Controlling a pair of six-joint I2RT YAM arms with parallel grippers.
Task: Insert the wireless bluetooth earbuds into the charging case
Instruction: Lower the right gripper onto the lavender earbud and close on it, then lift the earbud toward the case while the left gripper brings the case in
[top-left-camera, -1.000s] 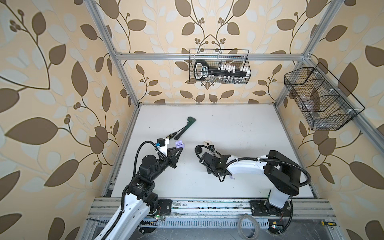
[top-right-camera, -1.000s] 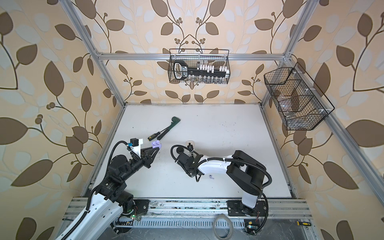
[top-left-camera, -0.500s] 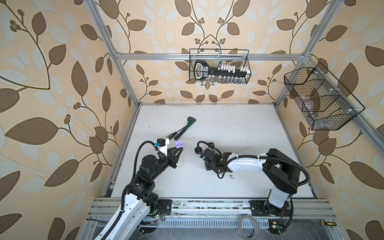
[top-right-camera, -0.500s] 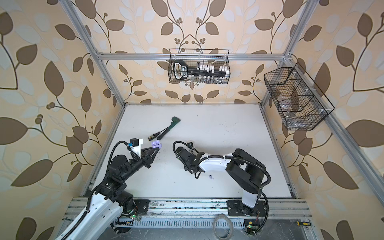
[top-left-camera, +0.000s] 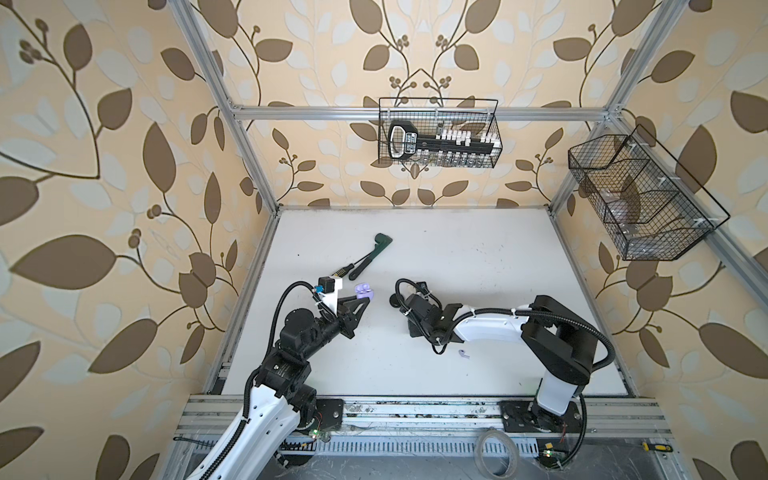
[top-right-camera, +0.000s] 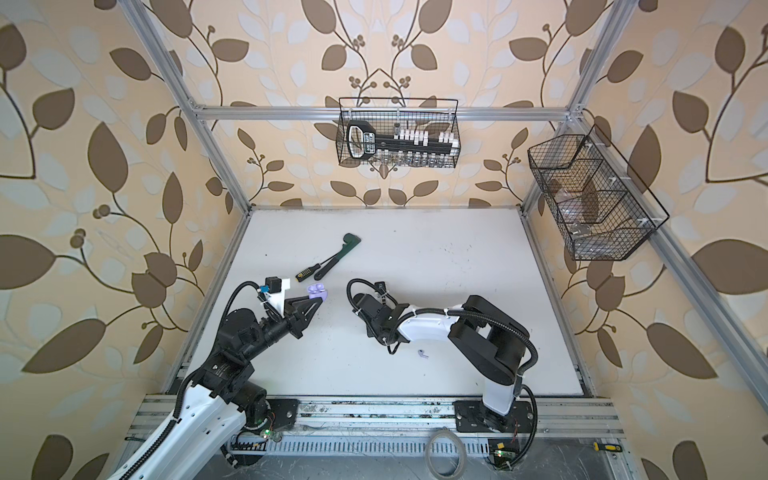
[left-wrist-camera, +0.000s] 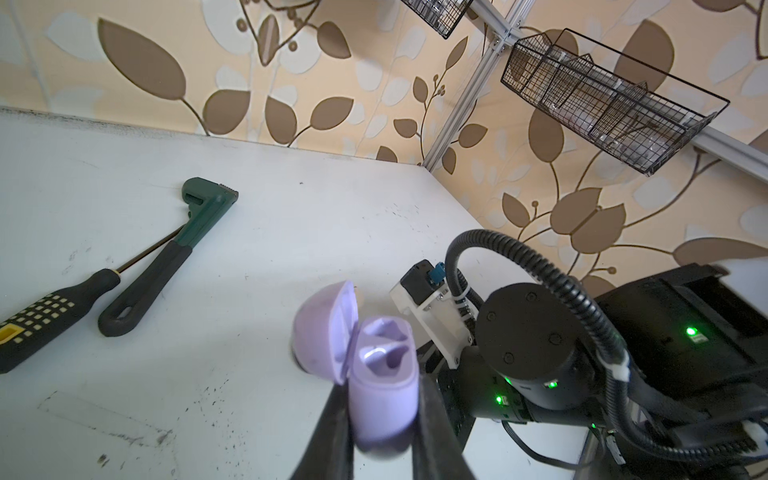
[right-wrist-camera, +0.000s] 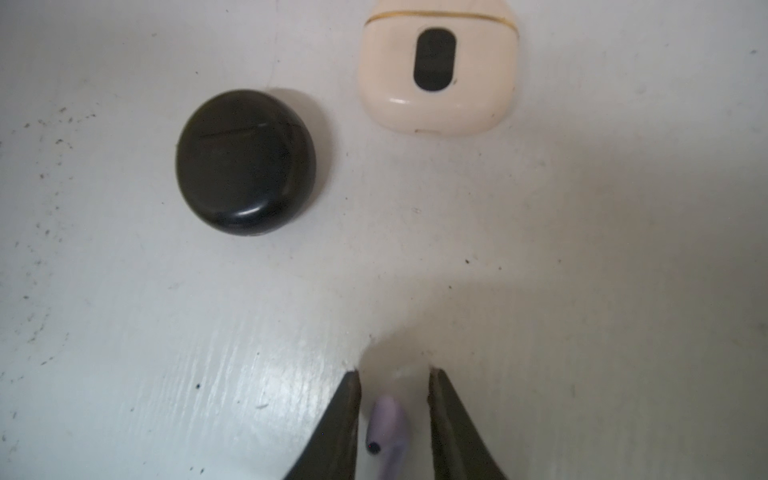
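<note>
My left gripper (left-wrist-camera: 380, 386) is shut on a lavender charging case (left-wrist-camera: 384, 399), held above the table with its lid (left-wrist-camera: 324, 328) swung open; the same case (top-left-camera: 364, 289) shows in both top views. A glossy lavender shape sits in one well; I cannot tell if it is an earbud. My right gripper (right-wrist-camera: 392, 374) points down at the table. A lavender earbud (right-wrist-camera: 388, 424) lies between its fingers with a gap on each side. Another lavender earbud (top-left-camera: 463, 353) lies loose beside the right arm (top-left-camera: 486, 328).
A shut black round case (right-wrist-camera: 245, 162) and a shut cream case (right-wrist-camera: 436, 70) lie just beyond the right gripper. A green wrench (top-left-camera: 372, 255) and a screwdriver (top-left-camera: 343, 272) lie at the left. Wire baskets hang on the back wall (top-left-camera: 438, 133) and the right wall (top-left-camera: 640, 195).
The right gripper has shifted slightly towards the far left, and its jaws have narrowed around the lavender earbud. The left arm and the case it holds have shifted slightly to the right.
</note>
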